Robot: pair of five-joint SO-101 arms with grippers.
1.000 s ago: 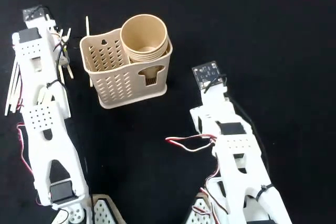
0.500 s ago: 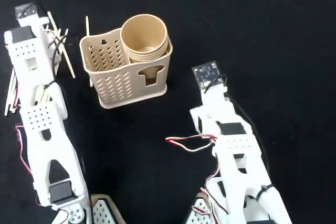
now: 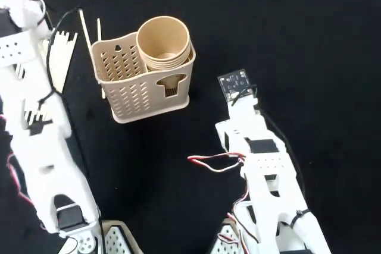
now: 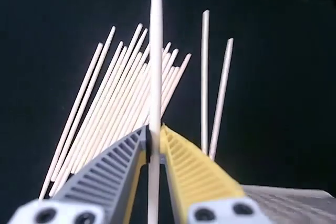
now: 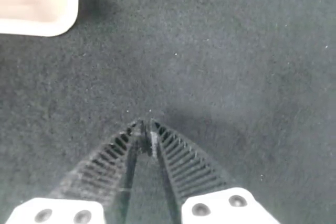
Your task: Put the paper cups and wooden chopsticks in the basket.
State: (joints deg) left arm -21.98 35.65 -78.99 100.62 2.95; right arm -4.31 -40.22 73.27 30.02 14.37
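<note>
1. Left wrist view: the left gripper (image 4: 155, 135) is clamped on a single wooden chopstick (image 4: 155, 51). The stick is pinched between the grey and yellow fingers and runs on well past their tips.
2. Beyond the held stick, loose chopsticks (image 4: 113, 108) lie fanned on the black table (image 4: 42, 14). Two more lie apart, just beside the fan.
3. High view: the left arm (image 3: 36, 123) stands along the table's left edge, with the fan just beside it.
4. The basket (image 3: 128, 96) sits near that arm. A stack of paper cups (image 3: 164, 43) stands upright in the basket compartment on the side away from it.
5. Right wrist view: the right gripper (image 5: 143, 129) has its fingers together with nothing between them. It is low over the table, near a corner of the basket.
</note>
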